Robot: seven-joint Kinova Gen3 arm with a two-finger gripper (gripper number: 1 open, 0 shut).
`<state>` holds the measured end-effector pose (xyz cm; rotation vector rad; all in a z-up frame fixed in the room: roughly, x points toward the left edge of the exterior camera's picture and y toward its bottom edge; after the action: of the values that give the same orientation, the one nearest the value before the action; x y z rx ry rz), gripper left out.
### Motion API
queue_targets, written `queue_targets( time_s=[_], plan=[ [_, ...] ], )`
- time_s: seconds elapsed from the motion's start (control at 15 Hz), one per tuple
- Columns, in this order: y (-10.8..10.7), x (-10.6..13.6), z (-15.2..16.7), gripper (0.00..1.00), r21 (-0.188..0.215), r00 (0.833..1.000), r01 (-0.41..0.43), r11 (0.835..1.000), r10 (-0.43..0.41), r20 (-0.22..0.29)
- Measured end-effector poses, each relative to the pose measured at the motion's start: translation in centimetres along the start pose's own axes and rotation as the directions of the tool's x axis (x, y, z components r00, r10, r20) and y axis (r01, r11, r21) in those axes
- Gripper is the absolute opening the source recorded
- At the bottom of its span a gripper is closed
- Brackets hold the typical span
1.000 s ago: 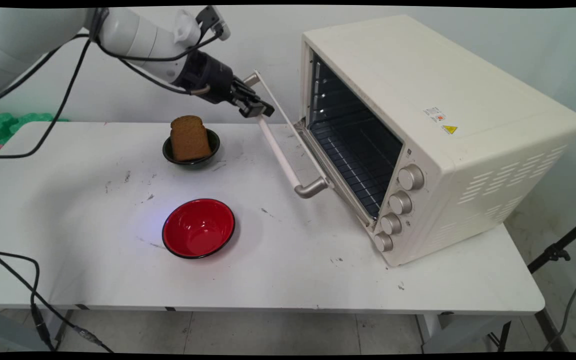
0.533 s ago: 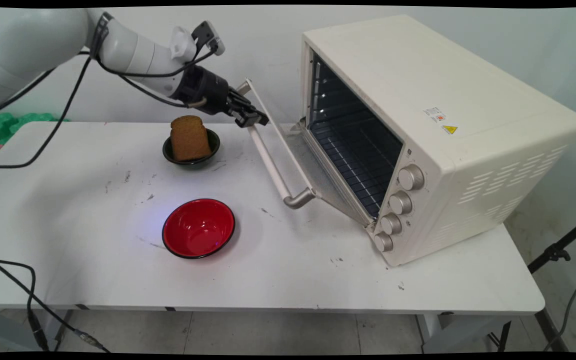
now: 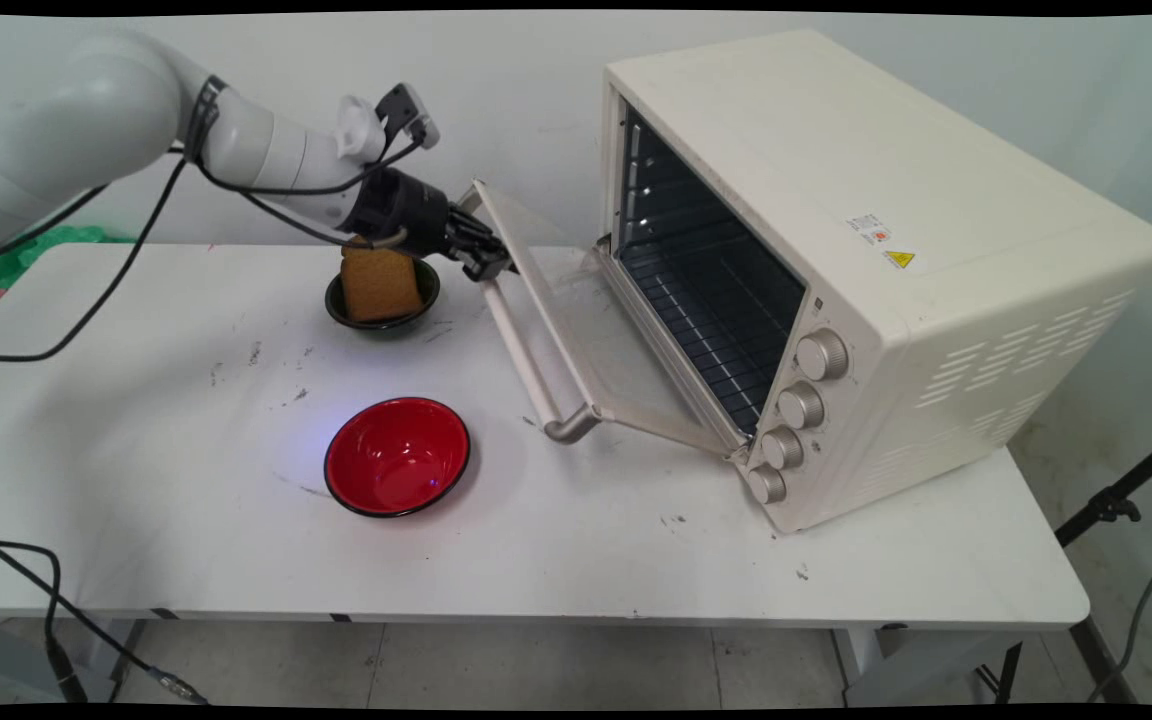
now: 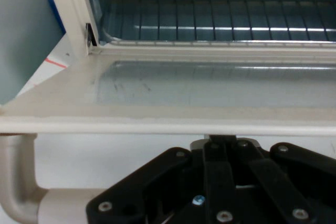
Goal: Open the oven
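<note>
On the near part of the white table (image 3: 186,520), a red bowl (image 3: 397,456) with a black rim sits by itself, upright. Farther back, a small dark bowl (image 3: 383,297) holds 1 brown slice of bread (image 3: 379,281) standing on edge; the arm's wrist crosses just above the slice's top. Beside that bowl, the black gripper (image 3: 492,268) sits at the far end of the handle bar (image 3: 516,341) on the oven door (image 3: 586,340). It is shut and looks pressed against the bar, though the main view shows this small and the hand view hides the fingertips behind the door's edge. The door hangs partly lowered, tilted between upright and flat, hinged at the bottom of the cream toaster oven (image 3: 866,270). The oven stands on the table's right side, its wire rack (image 3: 711,330) visible inside and 4 knobs (image 3: 801,405) in a column on its front panel. In the hand view the door's glass pane (image 4: 210,85) lies just beyond the linkage, with the rack (image 4: 220,22) past it.
</note>
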<state>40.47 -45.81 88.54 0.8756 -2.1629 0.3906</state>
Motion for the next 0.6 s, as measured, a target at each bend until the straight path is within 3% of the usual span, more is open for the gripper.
queue_targets(
  time_s=[0.6],
  plan=[
    [-0.9, -3.9, 0.8, 0.00, 0.001, 1.000, 0.018, 1.000, -0.018, -0.006]
  ],
)
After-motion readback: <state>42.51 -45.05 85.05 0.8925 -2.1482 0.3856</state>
